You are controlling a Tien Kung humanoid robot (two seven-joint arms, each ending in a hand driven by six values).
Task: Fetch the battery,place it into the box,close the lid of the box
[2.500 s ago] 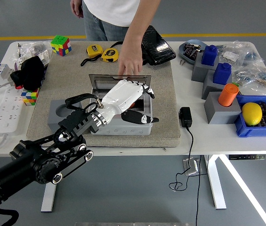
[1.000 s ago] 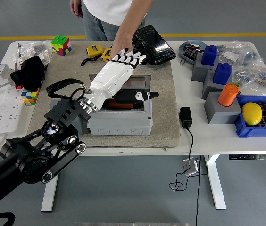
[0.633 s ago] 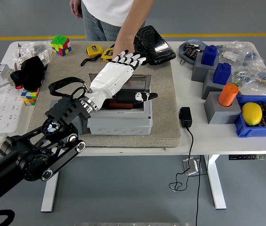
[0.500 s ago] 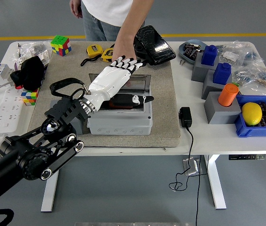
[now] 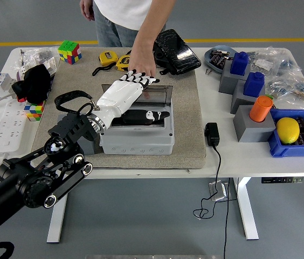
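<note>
Left hand reaching over the open box lid, a person's hand at its far edge.

The left hand (image 5: 121, 93) is lying over the grey box (image 5: 137, 141) with fingers extended and close together, holding nothing, its fingertips reaching the lid's (image 5: 160, 93) far rim, where the person's hand (image 5: 141, 66) is touching down. The hand's own thumb is showing dark over the box under the palm. The box is sitting mid-way on the beige mat (image 5: 187, 135), with bare mat open to its right and front; the black adapter (image 5: 212, 133) is lying just off the mat's right edge. Compared with half a second ago, the hand is sitting higher and nearer, and the lid is still standing open.
</note>
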